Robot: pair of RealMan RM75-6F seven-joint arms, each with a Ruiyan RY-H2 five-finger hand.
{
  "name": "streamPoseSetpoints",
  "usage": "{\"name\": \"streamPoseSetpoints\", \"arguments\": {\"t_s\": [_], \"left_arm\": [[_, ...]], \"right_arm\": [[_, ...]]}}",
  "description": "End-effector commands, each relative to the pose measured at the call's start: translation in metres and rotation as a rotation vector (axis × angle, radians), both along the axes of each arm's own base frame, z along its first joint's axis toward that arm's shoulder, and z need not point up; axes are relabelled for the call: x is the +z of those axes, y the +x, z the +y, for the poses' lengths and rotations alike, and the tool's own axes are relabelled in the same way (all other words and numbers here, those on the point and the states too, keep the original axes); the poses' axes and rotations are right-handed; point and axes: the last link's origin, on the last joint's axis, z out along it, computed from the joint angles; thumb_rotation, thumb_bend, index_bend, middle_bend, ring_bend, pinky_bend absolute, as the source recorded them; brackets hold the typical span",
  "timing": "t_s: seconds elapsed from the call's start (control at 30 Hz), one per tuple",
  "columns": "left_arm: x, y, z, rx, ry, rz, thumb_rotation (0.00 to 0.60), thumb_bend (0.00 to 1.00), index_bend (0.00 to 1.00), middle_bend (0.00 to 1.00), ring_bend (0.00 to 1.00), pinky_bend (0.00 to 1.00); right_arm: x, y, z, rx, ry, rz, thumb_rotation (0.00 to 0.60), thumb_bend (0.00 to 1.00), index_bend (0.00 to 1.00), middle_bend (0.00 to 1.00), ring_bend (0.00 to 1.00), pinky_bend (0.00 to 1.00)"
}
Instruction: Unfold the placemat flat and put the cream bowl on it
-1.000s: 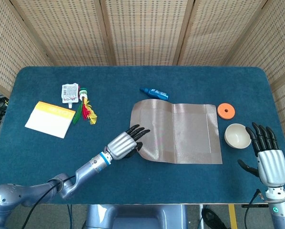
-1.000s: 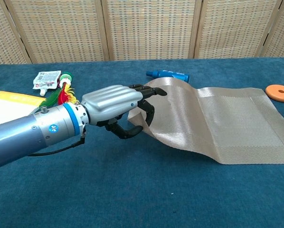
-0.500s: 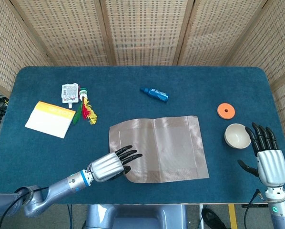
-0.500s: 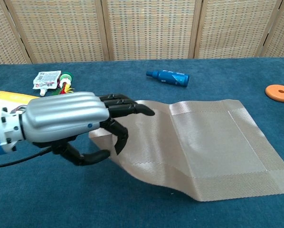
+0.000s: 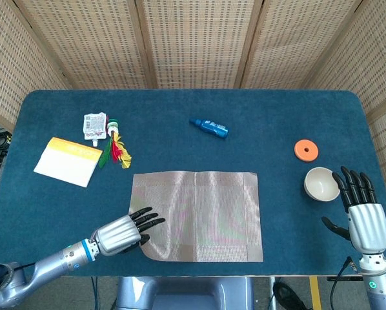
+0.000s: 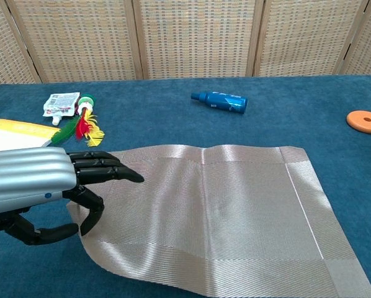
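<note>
No readable text on anything in view.

The white pouch (image 5: 95, 125) carries red and dark printing, the blue bottle (image 5: 209, 126) has a pale label patch, and the yellow-edged booklet (image 5: 68, 161) shows faint marks along its orange strip, but all of it is too small and blurred in both views to make out any letters or numbers.

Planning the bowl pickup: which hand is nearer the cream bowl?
Right. The right hand sits just beside the cream bowl; the left hand is across the table at the placemat.
</note>
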Motion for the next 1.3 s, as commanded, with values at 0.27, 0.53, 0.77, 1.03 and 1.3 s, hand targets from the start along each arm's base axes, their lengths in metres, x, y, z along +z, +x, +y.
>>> {"name": "streamPoseSetpoints", "arguments": {"t_s": [0.27,0.53,0.77,1.03,1.3], "left_arm": [[-0.001,-0.015,-0.010,0.027,0.002,0.024,0.600,0.67,0.82,0.00,0.00,0.00],[0.003,-0.021,-0.016,0.034,0.032,0.066,0.600,0.66,0.82,0.00,0.00,0.00],[0.005,-0.023,-0.024,0.058,0.000,0.073,0.600,0.62,0.78,0.00,0.00,0.00],[0.019,-0.032,-0.025,0.118,0.008,0.102,0.600,0.01,0.00,0.00,0.00,0.00],[0.052,-0.028,-0.021,0.279,-0.042,-0.122,0.600,0.00,0.00,0.00,0.00,0.00]], "right_arm": [[0.001,0.000,0.000,0.002,-0.001,-0.004,0.600,0.00,0.02,0.00,0.00,0.00],[0.002,0.001,0.000,0.004,-0.001,-0.009,0.600,0.00,0.03,0.00,0.00,0.00],[0.002,0.001,0.001,0.006,0.001,-0.008,0.600,0.00,0.03,0.00,0.00,0.00],[0.000,0.001,0.001,0.004,0.005,-0.003,0.600,0.00,0.03,0.00,0.00,0.00],[0.000,-0.001,0.000,-0.010,0.001,-0.001,0.600,0.00,0.03,0.00,0.00,0.00]]}}
